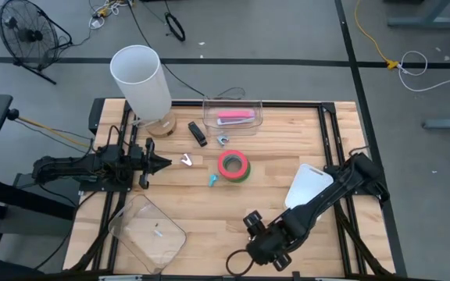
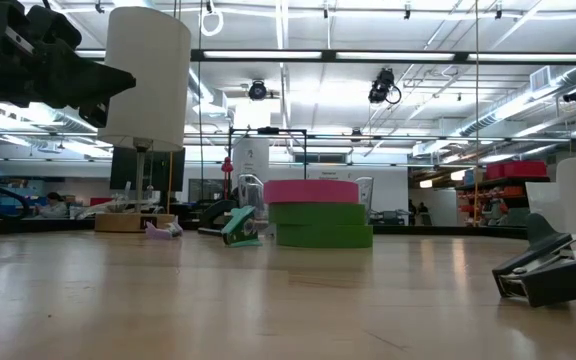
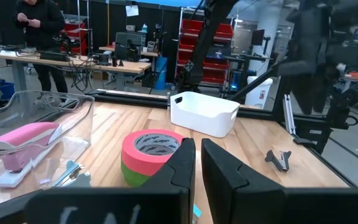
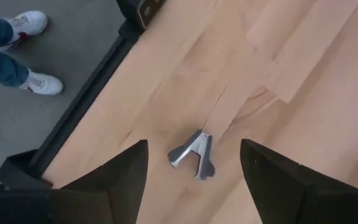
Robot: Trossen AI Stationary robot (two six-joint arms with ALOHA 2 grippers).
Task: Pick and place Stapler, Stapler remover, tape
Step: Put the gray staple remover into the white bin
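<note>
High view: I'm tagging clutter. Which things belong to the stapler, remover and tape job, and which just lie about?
Job: pink stapler; black stapler; grey staple remover; teal staple remover; tape rolls.

Lying about: white cylinder; white bin; clear tray.

Stacked pink-red and green tape (image 1: pixel 233 165) lies mid-bench (image 1: pixel 287 218); left hand (image 1: pixel 162 163) nearby, right hand (image 1: pixel 258 234) at front edge.
</note>
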